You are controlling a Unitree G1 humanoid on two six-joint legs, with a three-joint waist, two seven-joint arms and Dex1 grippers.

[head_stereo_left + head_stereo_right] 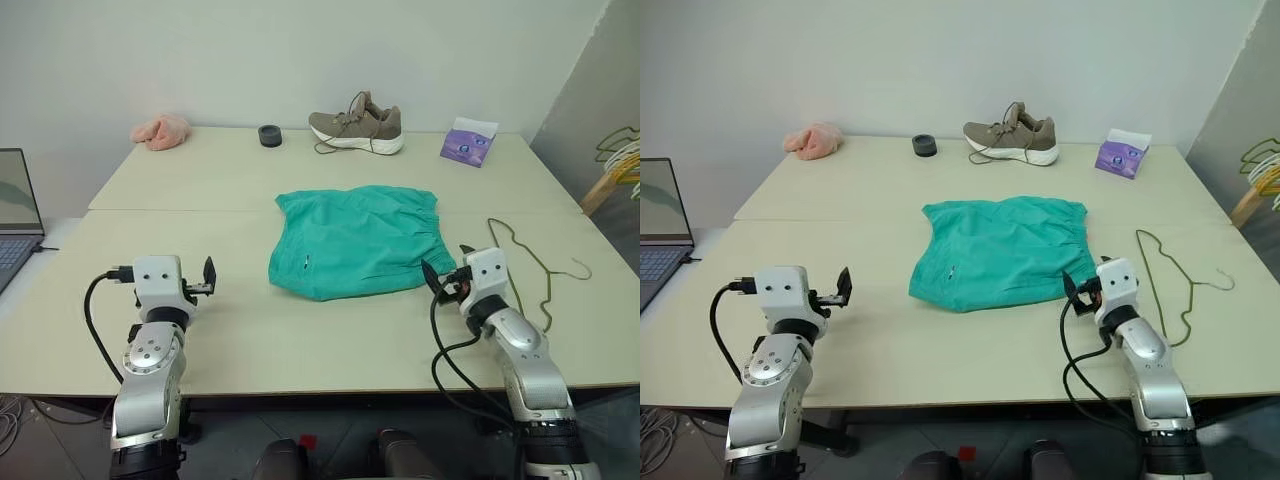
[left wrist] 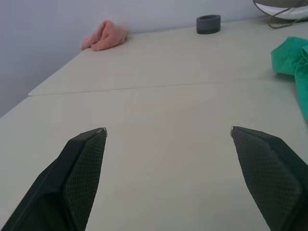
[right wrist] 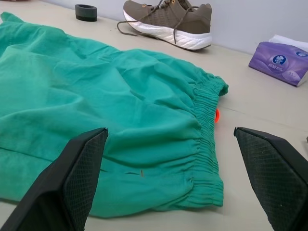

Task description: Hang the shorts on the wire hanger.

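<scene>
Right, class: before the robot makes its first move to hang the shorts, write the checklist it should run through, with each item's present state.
1. Right gripper open: ok.
2. Left gripper open: ok.
3. Shorts lying free on the table, nothing on top: ok.
4. Waistband within view of the right gripper: ok.
5. Wire hanger lying apart from the shorts, unobstructed: ok.
6. Hanger within the right arm's reach: cannot tell.

Matt, creased cloth shorts point(image 1: 355, 240) lie on the smooth, matt table point(image 1: 250, 180); right of the right pincer point(image 1: 447, 272), thin wire hanger point(image 1: 540, 268).
</scene>
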